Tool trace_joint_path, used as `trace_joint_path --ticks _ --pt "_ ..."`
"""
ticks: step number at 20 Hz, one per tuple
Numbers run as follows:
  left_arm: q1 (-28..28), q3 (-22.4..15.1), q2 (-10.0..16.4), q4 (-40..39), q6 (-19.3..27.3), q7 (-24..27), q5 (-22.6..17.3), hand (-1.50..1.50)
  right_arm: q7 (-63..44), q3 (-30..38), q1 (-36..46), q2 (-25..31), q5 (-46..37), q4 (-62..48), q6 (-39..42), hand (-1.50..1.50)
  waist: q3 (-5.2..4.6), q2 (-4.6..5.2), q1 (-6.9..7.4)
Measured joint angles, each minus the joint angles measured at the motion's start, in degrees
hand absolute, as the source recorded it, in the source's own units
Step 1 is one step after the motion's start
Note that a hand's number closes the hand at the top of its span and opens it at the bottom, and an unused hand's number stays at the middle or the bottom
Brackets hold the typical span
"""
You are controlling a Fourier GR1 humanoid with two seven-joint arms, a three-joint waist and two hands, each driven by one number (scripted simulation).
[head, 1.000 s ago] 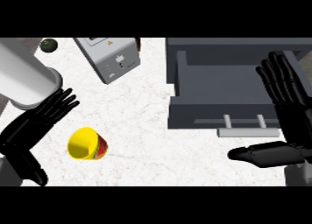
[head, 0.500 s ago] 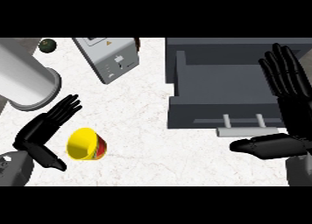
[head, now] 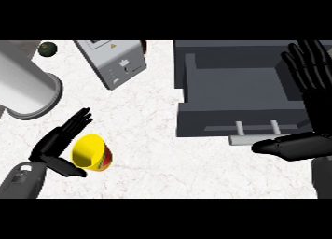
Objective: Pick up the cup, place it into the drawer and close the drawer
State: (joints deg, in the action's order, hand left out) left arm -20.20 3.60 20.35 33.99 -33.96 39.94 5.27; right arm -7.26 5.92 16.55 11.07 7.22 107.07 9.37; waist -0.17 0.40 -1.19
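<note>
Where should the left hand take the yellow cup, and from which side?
Likely the side wall of the cup, just below the rim, coming from its left, where the left hand is open beside it. The cup seems tipped, yellow mouth facing up and left, leaving its rounded body free to wrap.

A white, faintly veined tabletop (head: 162, 135) fills the view. At the left sits a big pale grey cylinder (head: 21, 86) with a rim at its nearer end. At top centre lies a grey box (head: 114, 60), set askew, its light face bearing small dark marks. Between the two, apart from both, is a small dark green ball (head: 47, 48) near the far edge. A dark sliver (head: 142, 45) shows just beside the box - too little to tell what.
</note>
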Motion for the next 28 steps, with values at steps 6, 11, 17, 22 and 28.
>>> trace_joint_path --ticks 6,11,17,22,28 --pt "-1.44 -1.57 -0.04 -7.00 3.14 6.75 2.16 -1.50 0.92 -0.27 -1.19 -0.41 -0.12 0.19 0.30 -1.50 -0.05 0.12 -0.34" --pt "-3.50 -2.32 -0.65 -11.20 4.54 9.58 2.77 -1.50 0.78 -1.16 -0.68 -0.86 -0.92 -0.19 0.04 -1.50 -0.12 0.31 -0.60" --pt "-5.50 -3.74 -2.67 -14.40 6.30 12.44 3.87 -1.50 1.06 -0.98 -0.05 -0.92 -0.79 -0.76 0.12 -1.50 -0.13 0.40 -0.84" --pt "-6.11 -5.08 -4.23 -16.19 7.47 14.23 4.86 -1.50 0.79 -0.46 -0.15 -0.58 -0.34 -0.84 0.38 -1.50 -0.15 0.43 -0.98" --pt "-7.82 -5.82 -6.19 -17.76 5.99 13.65 4.39 1.50 0.08 -0.04 0.49 0.06 0.01 -0.94 0.73 -1.50 -0.16 0.49 -1.11"
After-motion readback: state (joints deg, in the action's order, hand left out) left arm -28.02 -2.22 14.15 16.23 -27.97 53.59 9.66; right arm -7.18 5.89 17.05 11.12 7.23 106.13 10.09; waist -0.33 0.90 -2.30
